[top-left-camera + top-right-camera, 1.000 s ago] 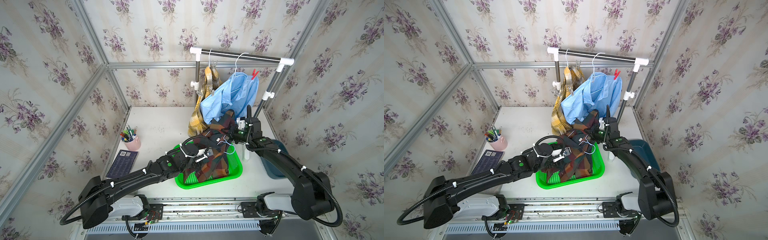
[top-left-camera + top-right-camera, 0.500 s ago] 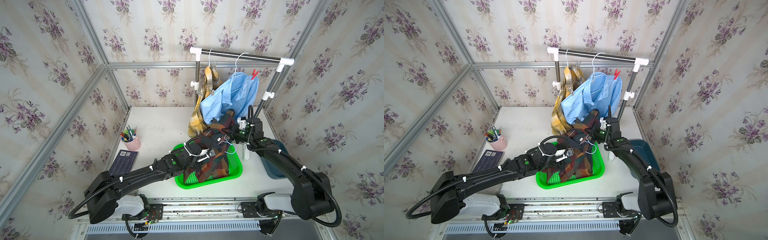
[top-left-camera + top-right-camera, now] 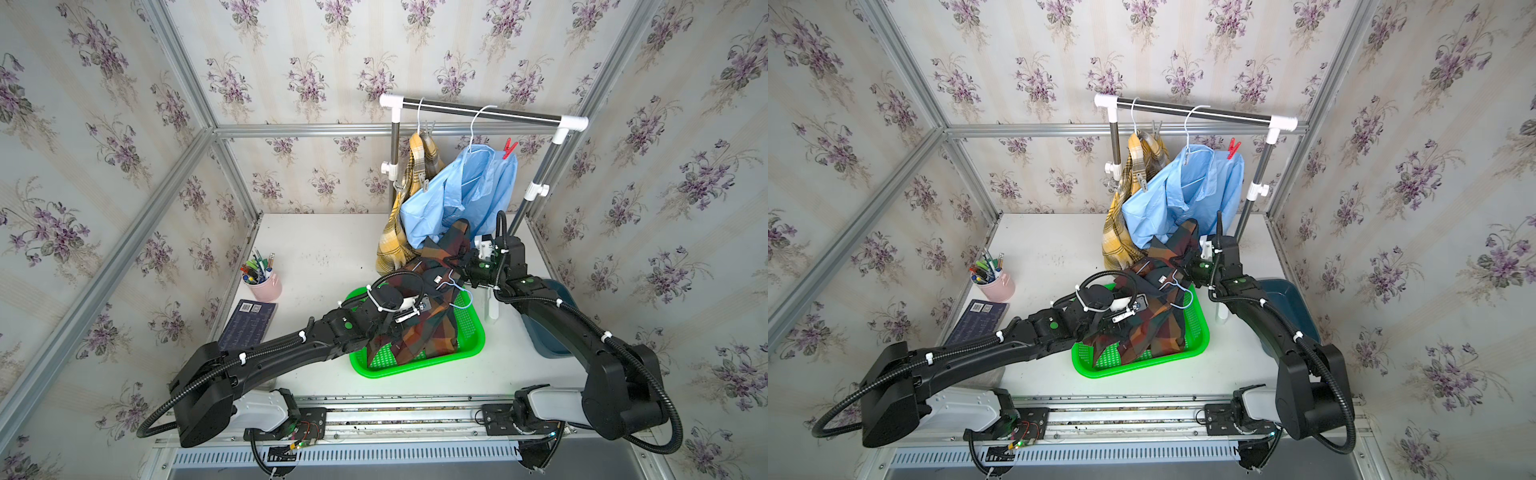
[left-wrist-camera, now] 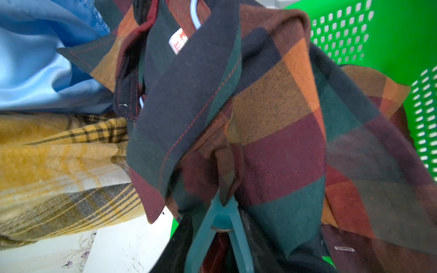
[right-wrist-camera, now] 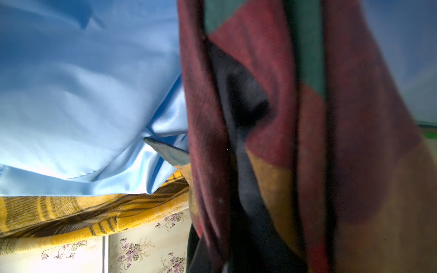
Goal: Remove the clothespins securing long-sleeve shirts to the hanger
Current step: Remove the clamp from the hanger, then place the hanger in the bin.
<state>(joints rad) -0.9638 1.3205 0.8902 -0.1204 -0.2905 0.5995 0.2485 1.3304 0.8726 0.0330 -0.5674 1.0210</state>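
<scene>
Shirt position: the dark check shirt [image 3: 432,328] hangs bunched over the green basket [image 3: 471,332], lower folds inside it, upper end lifted above the basket's far right corner; your right gripper [image 3: 459,266] sits just beyond that corner, clamped tight on the shirt's cloth; the right wrist view is filled with that cloth, so the pads are hidden. Your left gripper [image 3: 417,309] reaches in over the basket's left side, tips buried in the shirt's front; the left wrist view shows a teal clothespin [image 4: 221,219] with its nose clamped on a fold of the shirt and its legs spreading toward the camera; you cannot tell whether the left jaws press on those legs. A pale wire hanger [image 3: 457,286] pokes out of the shirt above the basket's far edge. Beyond the basket's far side, the light blue shirt [image 3: 461,195] and yellow plaid shirt [image 3: 395,241] hang from the rail [image 3: 478,111]; red clothespin [image 3: 509,148] on the blue shirt's shoulder; pale clothespin [image 3: 424,183] on the plaid.
</scene>
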